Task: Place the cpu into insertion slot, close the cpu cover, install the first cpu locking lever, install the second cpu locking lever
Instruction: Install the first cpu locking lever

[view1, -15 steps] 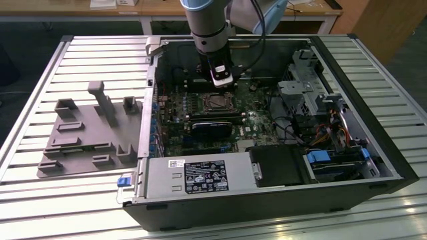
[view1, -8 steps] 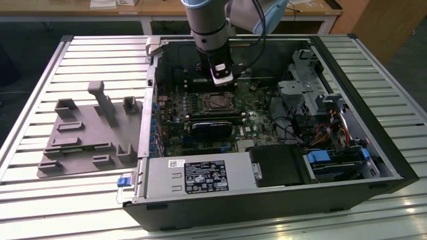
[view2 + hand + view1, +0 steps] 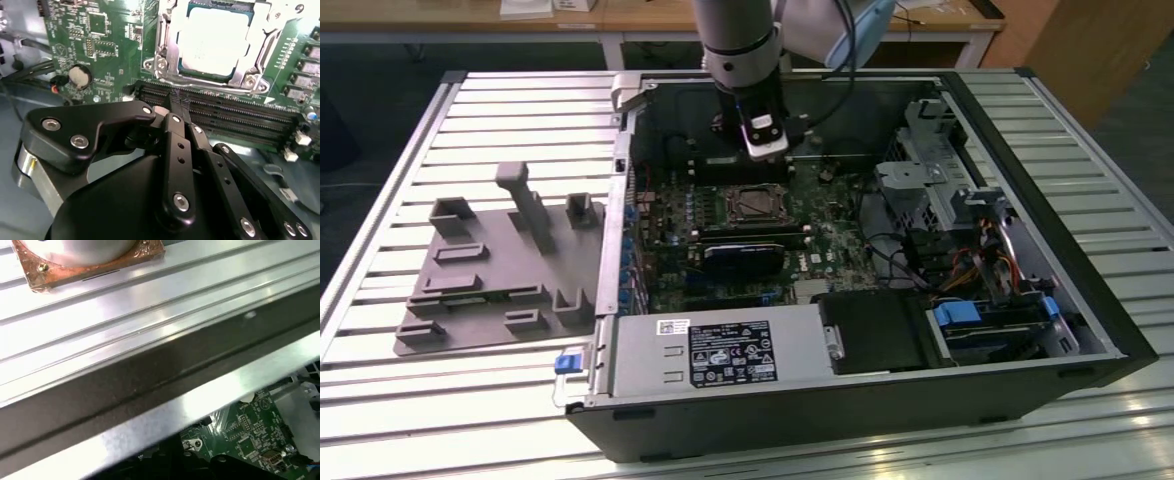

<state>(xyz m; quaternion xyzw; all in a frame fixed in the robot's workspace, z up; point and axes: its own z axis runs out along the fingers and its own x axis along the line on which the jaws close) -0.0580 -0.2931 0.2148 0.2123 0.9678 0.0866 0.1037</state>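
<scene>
**CPU seated and framed; closed gripper poised over the memory slots**

In the second wrist view the gripper [image 3: 175,102] has its black fingers [image 3: 176,131] pressed together at the tips, nothing between them. The tips hang over the long black memory slots [image 3: 220,117], just short of the socket. Beyond the fingertips lies the cpu [image 3: 212,40], a flat square with a pale, brushed metal top that glares under the light. It sits inside the insertion slot [image 3: 160,65], and the cpu cover [image 3: 260,47], a thin bright steel frame with a cut-out window, looks folded down around it. Whether either locking lever is latched I cannot tell. In the exterior view the gripper [image 3: 765,150] hovers above the socket [image 3: 757,204] inside the open computer case [image 3: 1067,250].

Risks, as I judge them: the tips are narrow and hard, and the slots beneath are ribbed plastic with fine contacts, so a descent here could scrape or snag them. The cover is smooth, springy sheet metal; a push off-centre could slide off onto the green circuit board [image 3: 100,45], studded with small components and a round coin cell [image 3: 78,75]. A thin wire lever could slip off closed fingertips.
</scene>
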